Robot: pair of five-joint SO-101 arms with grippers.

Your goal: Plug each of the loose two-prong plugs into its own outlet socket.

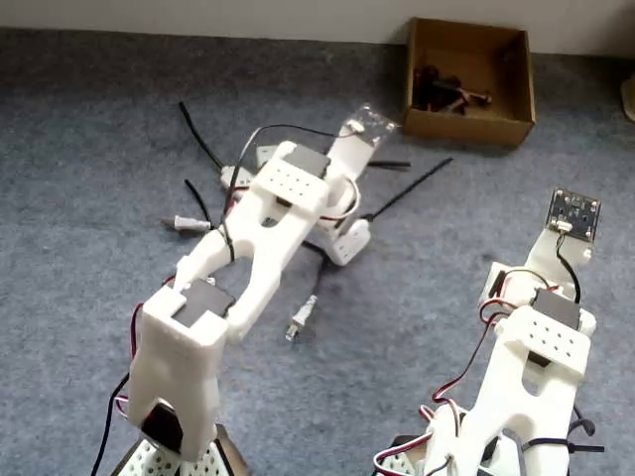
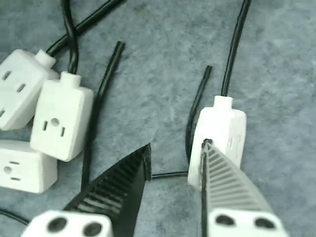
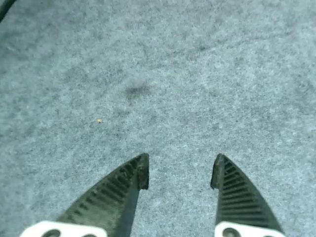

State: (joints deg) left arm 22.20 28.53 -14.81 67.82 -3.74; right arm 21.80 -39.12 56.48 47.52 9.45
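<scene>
Carpet: grey carpet [image 1: 79, 119] all over, cords tangled on it.
Left claw: your left gripper [image 2: 176, 148] was partly open and empty, one finger overlapping the lone socket [image 2: 224, 128].
Right claw: your right gripper [image 3: 181, 160] was partly open too, over bare carpet.
Plugs: near plug [image 1: 301, 319] and far plug [image 1: 189, 224] lay unplugged, away from that socket.
Risk: you'd likely shove the socket sideways; nothing pinned it down.

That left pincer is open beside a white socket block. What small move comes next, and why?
The left pincer is open, yet one finger lies over the edge of the white socket block rather than straddling it. So probably a small sideways shift, bringing the block between the fingers.
</scene>
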